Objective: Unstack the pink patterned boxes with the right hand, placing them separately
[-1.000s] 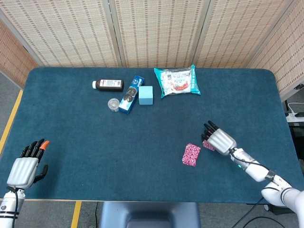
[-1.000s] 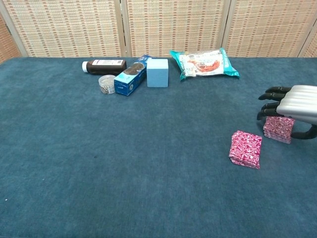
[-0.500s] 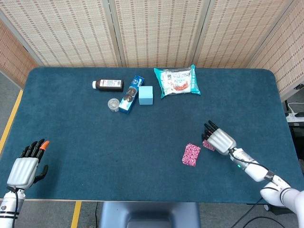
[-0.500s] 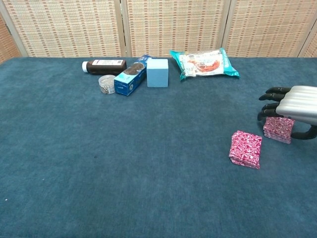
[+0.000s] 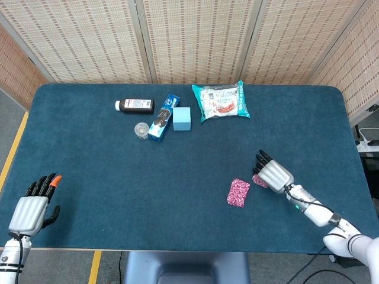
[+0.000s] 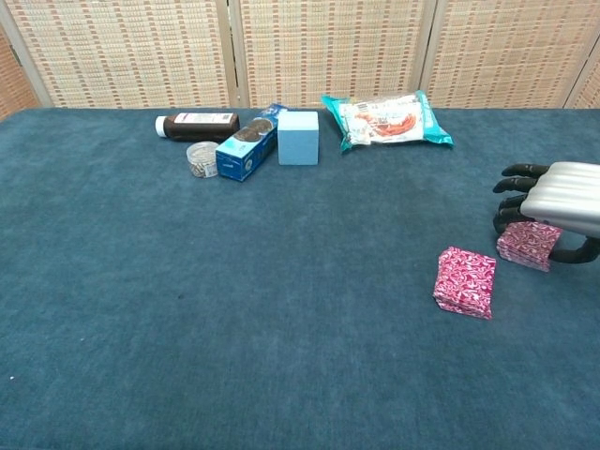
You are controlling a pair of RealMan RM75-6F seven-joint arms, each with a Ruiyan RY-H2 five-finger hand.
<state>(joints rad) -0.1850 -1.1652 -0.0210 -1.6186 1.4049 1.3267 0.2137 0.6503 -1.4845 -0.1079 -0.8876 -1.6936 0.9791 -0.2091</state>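
Observation:
One pink patterned box (image 5: 238, 193) (image 6: 465, 281) lies alone on the blue table, right of centre. A second pink patterned box (image 5: 259, 180) (image 6: 527, 246) sits just to its right, a small gap away, low on the table. My right hand (image 5: 273, 174) (image 6: 553, 202) holds this second box, with fingers (image 6: 514, 199) over its top and the thumb against its right side. My left hand (image 5: 32, 208) hovers over the table's near left corner, fingers spread and empty; the chest view does not show it.
At the back of the table stand a brown bottle (image 5: 135, 106), a small round tin (image 5: 141, 130), a blue cookie box (image 5: 163, 116), a light blue cube (image 5: 182, 118) and a teal snack bag (image 5: 220, 101). The table's right edge (image 5: 355, 177) is near my right hand.
My right hand has closed very slightly, with the second pink box under it. The other pink box and my left hand have not moved.

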